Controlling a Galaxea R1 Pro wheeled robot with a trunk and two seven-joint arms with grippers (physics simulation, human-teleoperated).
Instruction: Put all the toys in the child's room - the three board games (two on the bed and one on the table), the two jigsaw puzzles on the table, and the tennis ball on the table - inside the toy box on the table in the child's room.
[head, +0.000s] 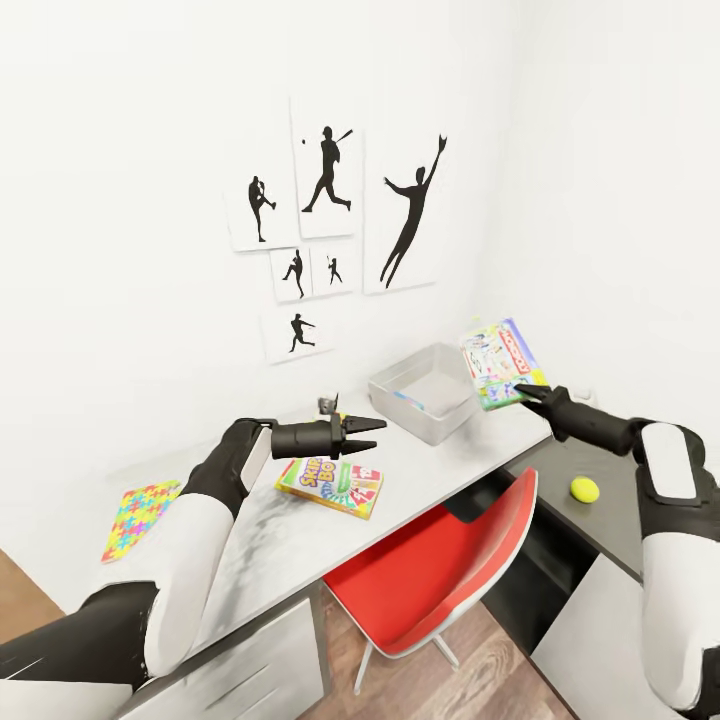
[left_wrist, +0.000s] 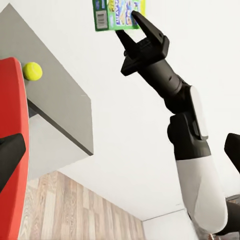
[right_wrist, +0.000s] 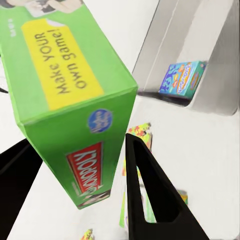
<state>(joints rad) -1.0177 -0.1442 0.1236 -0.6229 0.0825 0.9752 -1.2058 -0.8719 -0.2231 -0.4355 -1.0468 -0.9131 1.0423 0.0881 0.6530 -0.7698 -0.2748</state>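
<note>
My right claw (head: 527, 393) grips the Monopoly box (head: 502, 362) by its lower edge, long axis tilting up and away, held in the air just beside the toy box (head: 425, 391). My left claw (head: 372, 436) hangs open above the Skip-Bo box (head: 331, 485) on the table (head: 430, 455).

A red chair (head: 440, 570) is tucked at the counter's inner corner, a small dark object (head: 327, 405) stands near the counter's back edge.

Monopoly box (right_wrist: 75, 95) was glossy printed card, desk top (head: 440, 460) smooth pale grey, chair seat (head: 440, 570) shiny red plastic, floor (head: 490, 670) wood plank, ball (head: 584, 489) looked matt.
</note>
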